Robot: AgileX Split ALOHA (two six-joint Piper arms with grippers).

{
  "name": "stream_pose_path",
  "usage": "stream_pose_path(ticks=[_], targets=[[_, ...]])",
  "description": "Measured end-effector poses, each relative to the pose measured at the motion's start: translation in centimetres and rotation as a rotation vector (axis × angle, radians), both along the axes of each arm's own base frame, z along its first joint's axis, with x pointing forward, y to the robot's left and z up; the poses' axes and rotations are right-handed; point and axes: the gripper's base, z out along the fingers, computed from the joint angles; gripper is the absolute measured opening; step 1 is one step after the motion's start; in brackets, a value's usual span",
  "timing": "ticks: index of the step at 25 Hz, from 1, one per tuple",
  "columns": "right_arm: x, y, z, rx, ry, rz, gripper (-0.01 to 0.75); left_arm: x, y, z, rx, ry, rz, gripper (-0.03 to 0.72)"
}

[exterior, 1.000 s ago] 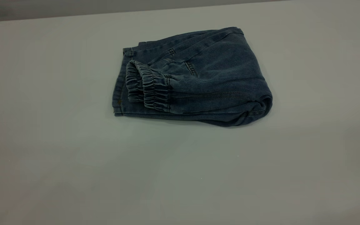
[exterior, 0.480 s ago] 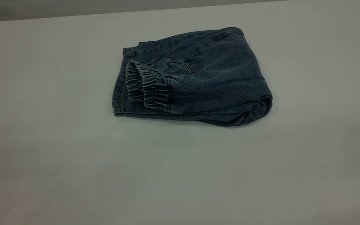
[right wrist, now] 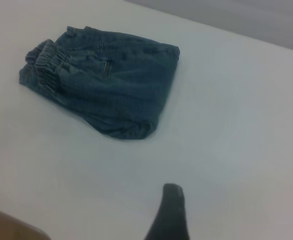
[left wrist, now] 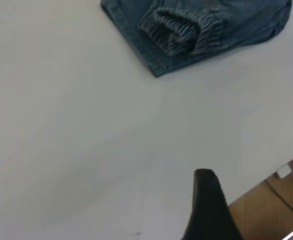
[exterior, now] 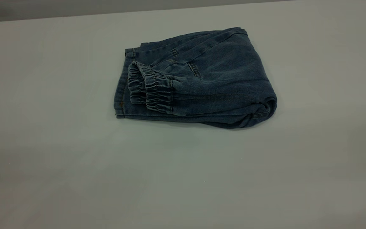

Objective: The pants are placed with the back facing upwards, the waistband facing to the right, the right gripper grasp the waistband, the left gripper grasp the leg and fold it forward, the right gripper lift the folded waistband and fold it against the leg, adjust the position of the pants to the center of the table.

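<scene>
Currently, one item is lying on the table point(exterior: 59, 165): the pants point(exterior: 199, 79), folded into a compact bundle, sitting toward the far edge of the tabletop, roughly midway between its left and right edges.

Condition: both folds are looking done. The gathered elastic waistband point(exterior: 149, 90) is resting on top of the bundle at its left side, doubled over the denim beneath; the rounded fold is lying at the right. No printed leg is showing from any view.

Handling, as judged: soft, limp denim, light, probably creasing and shifting rather than sliding as a block. The layers are likely slipping apart if pulled from one corner. The thick waistband or the rounded fold is offering the firmest hold; nudging the whole stack toward the near edge is looking safer than lifting.

Tools: the left gripper point(left wrist: 209, 210) is hovering over bare tabletop near its edge, well apart from the pants, touching nothing. The right gripper point(right wrist: 169, 215) is likewise hanging clear of them, holding nothing. Only one dark finger of each is showing, so their opening cannot be told.
</scene>
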Motion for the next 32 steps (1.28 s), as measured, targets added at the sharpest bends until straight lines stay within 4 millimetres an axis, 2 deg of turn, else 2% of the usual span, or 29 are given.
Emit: stream_pose_path(ticks=[4, 9, 32], targets=[[-0.1, 0.0, 0.0, 0.002, -0.018, -0.001, 0.557, 0.0, -0.1, 0.0, -0.013, 0.003, -0.006, 0.411], [-0.6, 0.0, 0.0, 0.003, -0.047, -0.001, 0.557, 0.2, -0.2, -1.2, 0.004, 0.034, -0.001, 0.411], [-0.6, 0.0, 0.0, 0.004, -0.046, -0.002, 0.557, 0.3, -0.2, -1.1, -0.004, 0.026, 0.013, 0.411]])
